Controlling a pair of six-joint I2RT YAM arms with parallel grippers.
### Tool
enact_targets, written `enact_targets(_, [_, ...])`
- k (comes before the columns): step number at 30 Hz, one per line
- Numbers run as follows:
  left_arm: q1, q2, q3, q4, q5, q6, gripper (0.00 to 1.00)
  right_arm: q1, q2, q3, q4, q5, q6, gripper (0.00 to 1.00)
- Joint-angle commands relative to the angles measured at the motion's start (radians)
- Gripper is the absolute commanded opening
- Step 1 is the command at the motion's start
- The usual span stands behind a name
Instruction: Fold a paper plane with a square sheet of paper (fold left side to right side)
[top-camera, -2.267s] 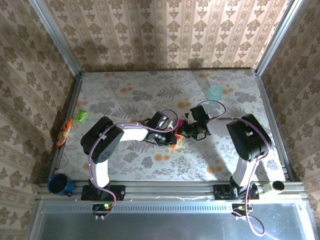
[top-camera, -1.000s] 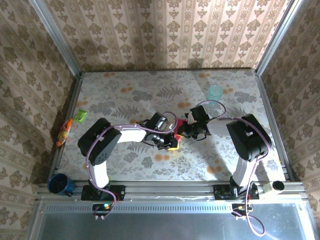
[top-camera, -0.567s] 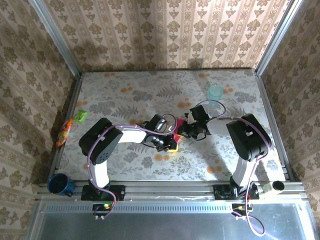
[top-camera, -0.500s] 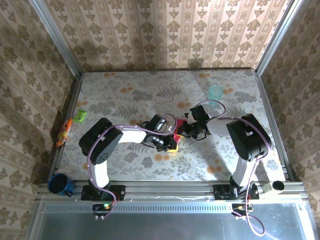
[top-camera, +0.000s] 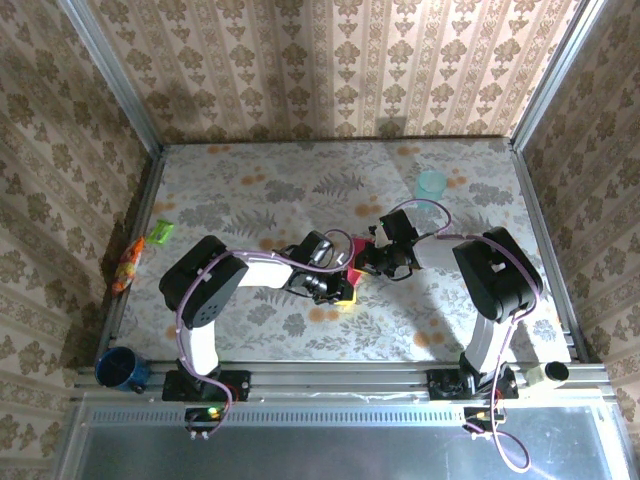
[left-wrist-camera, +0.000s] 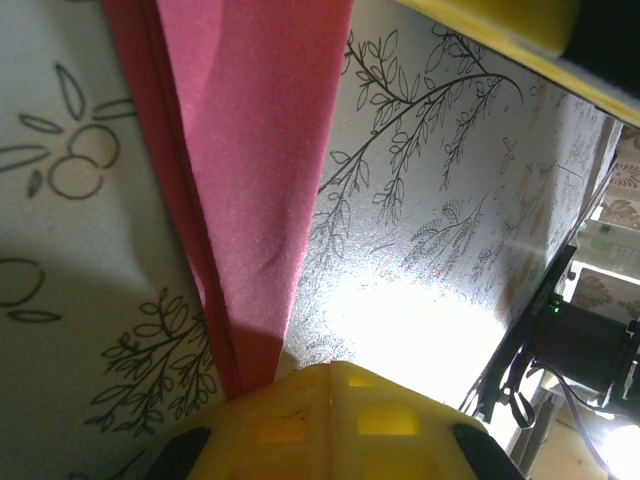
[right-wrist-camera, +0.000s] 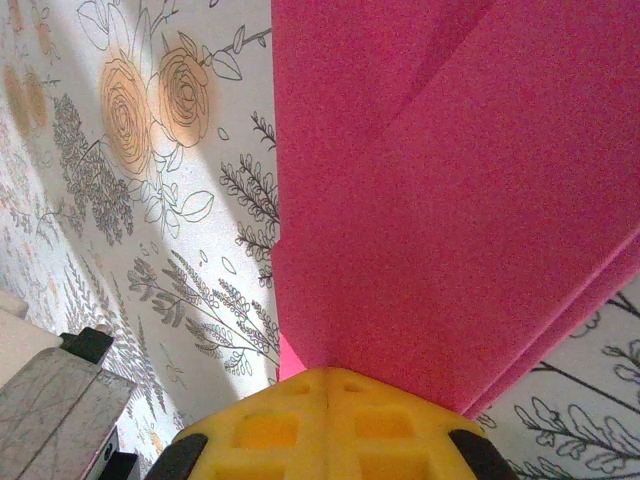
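From the top external camera, both arms are reaching in to the middle of the floral surface (top-camera: 300, 190). The magenta paper sheet (top-camera: 356, 262) is lying between their tips and is mostly covered. The left gripper (top-camera: 340, 288) is sitting at its near edge and the right gripper (top-camera: 368, 262) just beside its far-right edge. A pale teal cup (top-camera: 431, 183) is standing well apart towards the back.

In the left wrist view, the left gripper (left-wrist-camera: 328, 375) is showing its yellow jaws clenched together, tips bearing on the narrow end of the paper (left-wrist-camera: 260, 150). The paper is lying flat in several stacked layers with a long straight edge.

In the right wrist view, the right gripper (right-wrist-camera: 330, 375) is likewise keeping its jaws clenched, tips touching the paper (right-wrist-camera: 450, 200). Overlapping flaps and a diagonal edge are showing there. Whether either pair is pinching a layer or only pressing down, I cannot tell.

Judging by the layers, several folds are already done and a crease is probably being flattened. The whole outline is hidden, so what is left is unclear.
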Motion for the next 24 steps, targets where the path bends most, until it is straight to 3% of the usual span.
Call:
enact_targets(1, [-0.013, -0.009, -0.036, -0.07, -0.033, 0.007, 0.0, 0.002, 0.062, -0.023, -0.156, 0.099, -0.023, 0.0])
enact_targets(10, [0.027, -0.118, 0.002, -0.081, -0.016, 0.003, 0.0, 0.003, 0.062, -0.018, -0.16, 0.099, -0.024, 0.0])
enact_targets(24, [0.037, 0.006, 0.12, -0.086, 0.021, 0.035, 0.0, 0.005, 0.08, -0.002, -0.169, 0.098, -0.024, 0.0])
